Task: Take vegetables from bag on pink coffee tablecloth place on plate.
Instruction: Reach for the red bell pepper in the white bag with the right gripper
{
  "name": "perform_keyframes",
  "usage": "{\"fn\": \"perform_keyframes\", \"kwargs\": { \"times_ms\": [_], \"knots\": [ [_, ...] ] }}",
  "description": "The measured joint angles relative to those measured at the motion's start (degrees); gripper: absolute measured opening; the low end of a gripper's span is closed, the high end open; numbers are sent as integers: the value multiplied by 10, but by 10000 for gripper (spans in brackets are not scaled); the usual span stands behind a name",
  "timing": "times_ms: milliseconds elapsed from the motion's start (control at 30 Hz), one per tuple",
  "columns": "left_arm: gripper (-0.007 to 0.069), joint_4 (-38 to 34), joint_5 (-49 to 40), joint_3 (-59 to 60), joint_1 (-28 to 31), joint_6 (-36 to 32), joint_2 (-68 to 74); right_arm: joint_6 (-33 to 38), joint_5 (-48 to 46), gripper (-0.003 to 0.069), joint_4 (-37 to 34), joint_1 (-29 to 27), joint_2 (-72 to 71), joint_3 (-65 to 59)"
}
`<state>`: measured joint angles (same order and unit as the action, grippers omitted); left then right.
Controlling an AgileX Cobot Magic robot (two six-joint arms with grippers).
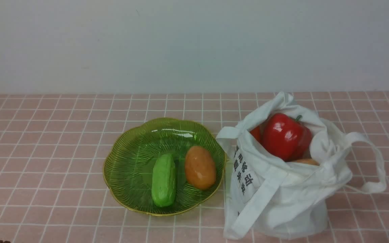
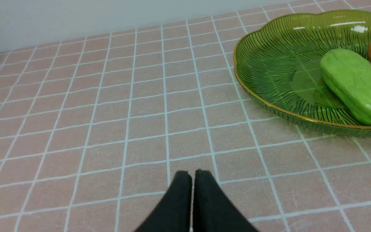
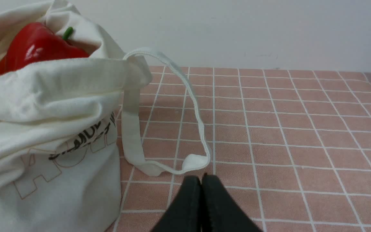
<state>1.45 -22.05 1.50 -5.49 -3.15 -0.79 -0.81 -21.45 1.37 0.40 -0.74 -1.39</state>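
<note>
Bag [image 3: 43,106] just beside closed right claw [image 3: 201,177]

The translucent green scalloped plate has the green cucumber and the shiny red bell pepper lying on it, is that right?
Not quite. The translucent green scalloped plate holds the green cucumber and an orange-brown potato, not the pepper. The shiny red bell pepper sits inside the white cloth bag, as the front view shows.
</note>
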Motion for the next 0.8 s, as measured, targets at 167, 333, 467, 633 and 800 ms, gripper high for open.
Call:
{"fn": "perform_keyframes", "kwargs": {
  "times_ms": [167,333,467,633,800],
  "knots": [
    [-5,0,0,0,0,0,0,0,0,-15,0,0,0,0],
    [-5,0,0,0,0,0,0,0,0,-15,0,0,0,0],
    [-5,0,0,0,0,0,0,0,0,-15,0,0,0,0],
    [-5,0,0,0,0,0,0,0,0,-15,1,0,0,0],
    [-5,0,0,0,0,0,0,-42,28,-15,-71,0,0,-3]
  ]
}}
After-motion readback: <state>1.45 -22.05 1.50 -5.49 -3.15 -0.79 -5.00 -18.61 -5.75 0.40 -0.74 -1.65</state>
